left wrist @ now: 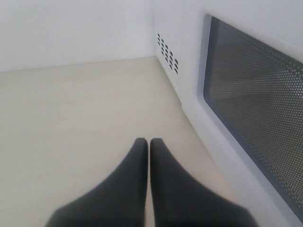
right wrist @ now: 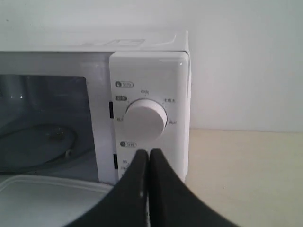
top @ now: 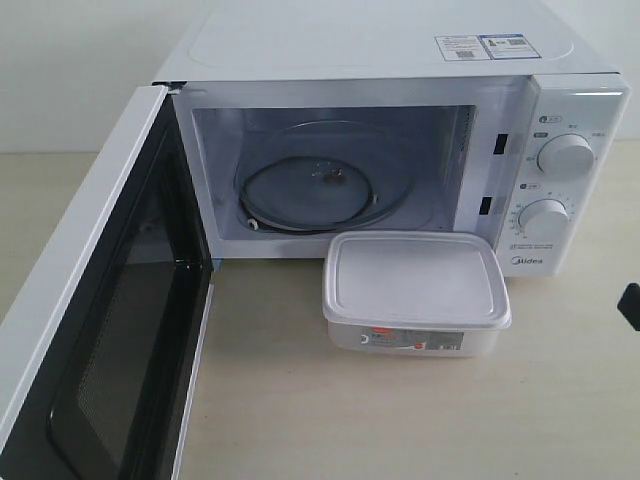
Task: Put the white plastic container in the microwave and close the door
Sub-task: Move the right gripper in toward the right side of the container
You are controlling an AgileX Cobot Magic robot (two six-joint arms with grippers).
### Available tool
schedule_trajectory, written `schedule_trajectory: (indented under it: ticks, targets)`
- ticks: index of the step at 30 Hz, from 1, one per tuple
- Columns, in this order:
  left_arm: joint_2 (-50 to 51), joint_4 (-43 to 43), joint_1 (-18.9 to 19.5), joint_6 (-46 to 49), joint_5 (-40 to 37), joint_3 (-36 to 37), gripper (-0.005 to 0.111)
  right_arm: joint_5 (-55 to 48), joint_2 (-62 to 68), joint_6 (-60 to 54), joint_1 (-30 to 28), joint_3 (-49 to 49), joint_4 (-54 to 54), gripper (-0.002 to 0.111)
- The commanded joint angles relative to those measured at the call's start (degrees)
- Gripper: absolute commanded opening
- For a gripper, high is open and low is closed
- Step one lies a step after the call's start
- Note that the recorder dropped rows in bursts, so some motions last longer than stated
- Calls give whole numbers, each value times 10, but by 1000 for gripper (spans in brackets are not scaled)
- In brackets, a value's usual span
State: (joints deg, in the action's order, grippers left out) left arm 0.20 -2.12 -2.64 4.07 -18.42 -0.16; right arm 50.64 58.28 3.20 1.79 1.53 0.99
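Note:
The white plastic container sits lidded on the table just in front of the microwave, red-and-white label facing the camera; its lid shows in the right wrist view. The door hangs wide open to the left, and the glass turntable lies bare inside. My right gripper is shut and empty, pointing at the dial panel; only a dark bit of it shows at the exterior view's right edge. My left gripper is shut and empty above the table, beside the door's outer window.
Two round dials stand on the microwave's right panel. The beige table stretches in front of the container. A white wall rises behind the oven.

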Motion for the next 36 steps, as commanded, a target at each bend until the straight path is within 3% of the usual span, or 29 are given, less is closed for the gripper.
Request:
schedule_trajectory:
  ticks: [1, 6, 13, 24, 31, 36]
  targets:
    - [-2, -2, 2, 3, 8, 2, 4, 96, 103, -1, -1, -3, 9, 0]
    - [-2, -2, 2, 3, 8, 2, 4, 193, 247, 21, -1, -3, 33, 0]
    - [-2, -2, 2, 3, 8, 2, 4, 193, 442, 40, -1, 80, 124, 0]
    - [-2, -2, 2, 3, 8, 2, 4, 193, 456, 18, -1, 106, 97, 0]
    - [-2, -2, 2, 3, 8, 2, 4, 170, 456, 114, -1, 106, 100, 0]
    - [-2, -2, 2, 3, 8, 2, 4, 172, 456, 124, -1, 106, 100, 0]
